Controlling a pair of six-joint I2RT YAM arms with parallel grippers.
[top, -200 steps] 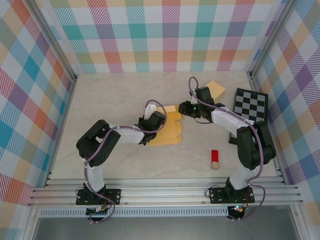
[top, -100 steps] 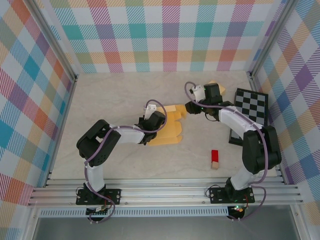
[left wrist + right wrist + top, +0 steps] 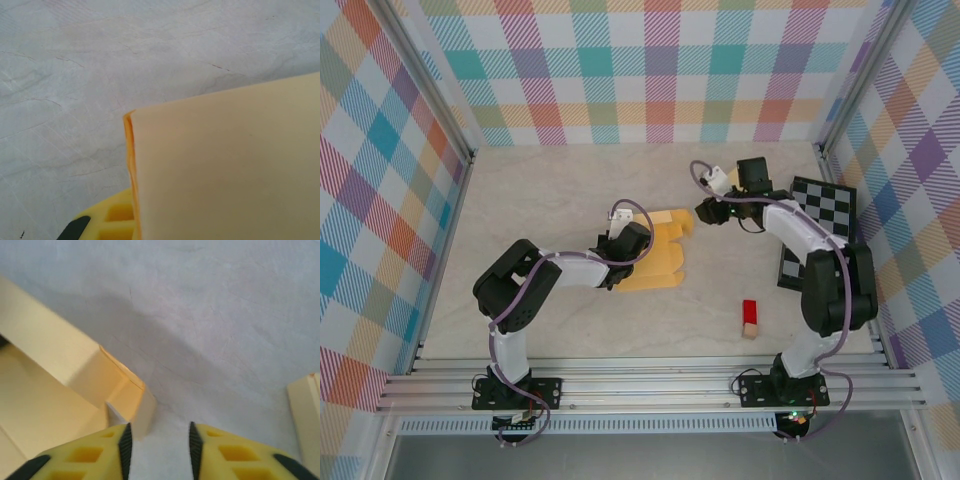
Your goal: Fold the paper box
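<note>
The paper box (image 3: 665, 258) is a partly folded yellow-tan sheet lying mid-table, with its back wall raised and one small flap (image 3: 682, 228) standing up at its right back corner. My left gripper (image 3: 638, 248) rests over the box's left part and is shut on a panel (image 3: 230, 165); one yellow finger (image 3: 106, 222) shows under that panel's edge. My right gripper (image 3: 704, 213) hovers just right of the raised flap. Its jaws (image 3: 157, 450) stand open over bare table with nothing between them, and the flap's corner (image 3: 127, 400) sits beside the left finger.
A black-and-white checkerboard (image 3: 820, 225) lies at the right under my right arm. A small red and tan block (image 3: 750, 318) sits near the front right. Another pale yellow piece (image 3: 306, 415) lies at the right edge of the right wrist view. Patterned walls enclose the table.
My right gripper has drawn back and to the right, off the box's corner flap. The left arm and the box stay where they were.
</note>
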